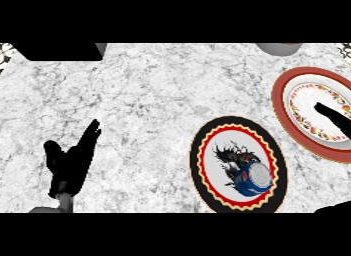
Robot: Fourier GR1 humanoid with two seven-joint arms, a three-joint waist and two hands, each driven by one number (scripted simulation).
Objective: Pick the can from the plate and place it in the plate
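Head view, steeply down onto a grey-white marbled counter (156, 95).

Black-rimmed plate (204, 167) with red-and-yellow scalloped band: near the counter's front edge, right of centre. Blue can (250, 180) with silvery lid: standing upright, inside this plate, in its lower right part, beside a dark printed motif at the plate's middle. No hand in contact with the can.

Red-rimmed plate (283, 90) with white centre and floral ring: at the counter's right edge, behind and to the right of the black-rimmed plate, close beside it.

Right hand (339, 122): over the red-rimmed plate's white centre, fingers straight and extended toward the view's upper left, holding nothing, apart from the can.

Left hand (73, 160): near the counter's front left, fingers up and relaxed, thumb spread to the side, empty, at rest.

Dark block (60, 51): back left corner. Grey rounded object (279, 47), cut off by the view: back edge, toward the right.
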